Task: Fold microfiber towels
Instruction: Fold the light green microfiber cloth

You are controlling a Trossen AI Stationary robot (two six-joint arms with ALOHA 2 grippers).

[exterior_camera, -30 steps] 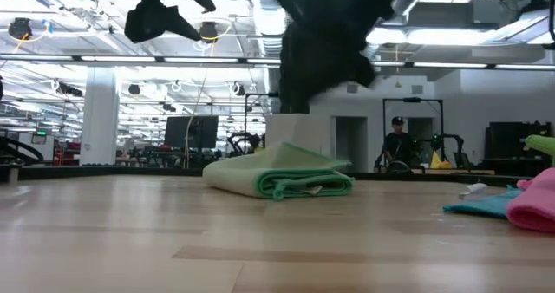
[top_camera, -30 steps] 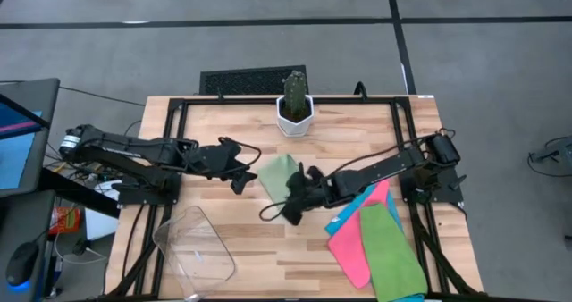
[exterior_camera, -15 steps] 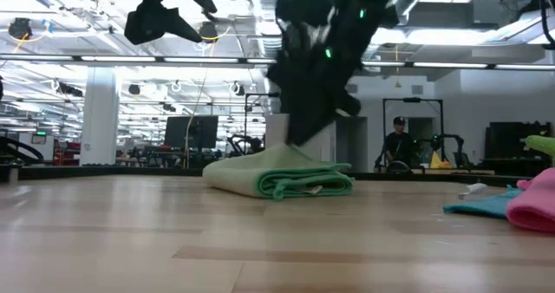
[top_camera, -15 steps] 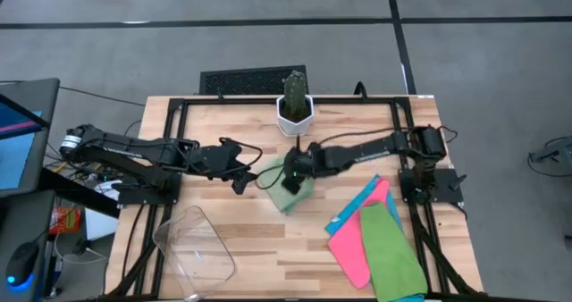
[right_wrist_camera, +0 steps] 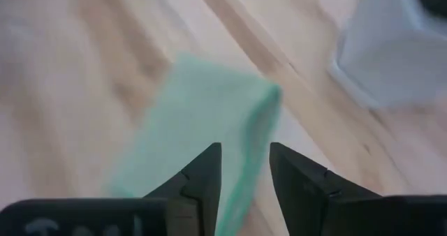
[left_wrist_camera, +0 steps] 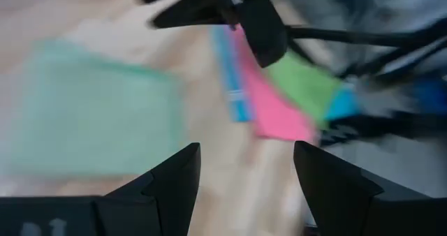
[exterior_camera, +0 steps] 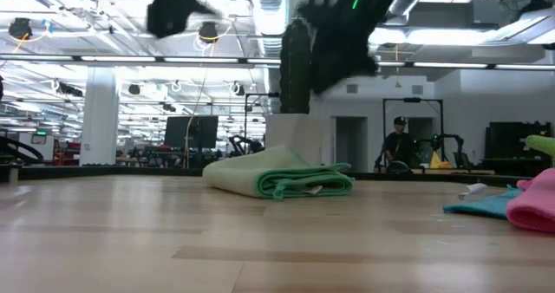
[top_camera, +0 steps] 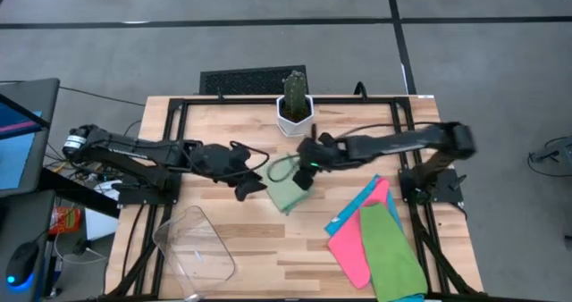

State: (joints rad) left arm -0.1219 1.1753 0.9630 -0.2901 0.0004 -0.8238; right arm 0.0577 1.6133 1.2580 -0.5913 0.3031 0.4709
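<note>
A light green microfiber towel [top_camera: 288, 193] lies folded flat on the wooden table near its middle; in the low view its folded edge [exterior_camera: 299, 185] faces the camera. My left gripper [top_camera: 252, 186] hovers open just left of it. My right gripper [top_camera: 308, 170] hangs open above the towel's far right part, clear of it [exterior_camera: 334, 42]. The right wrist view looks down on the towel [right_wrist_camera: 202, 117] past its own fingers. A loose pile of pink [top_camera: 351, 241], green [top_camera: 393, 259] and blue [top_camera: 356, 205] towels lies at the near right.
A cactus in a white pot [top_camera: 295, 110] stands at the far edge, close behind the folded towel. A clear plastic bin [top_camera: 195, 244] lies at the near left. Black frame rails [top_camera: 170, 132] run along the table's sides. A person [exterior_camera: 397, 141] stands far off in the room.
My right gripper has swung from the towel's near side toward the table's far edge, dipped to the towel on the way, and risen clear of it. My left gripper has edged toward the towel. The folded green towel lies as before.
</note>
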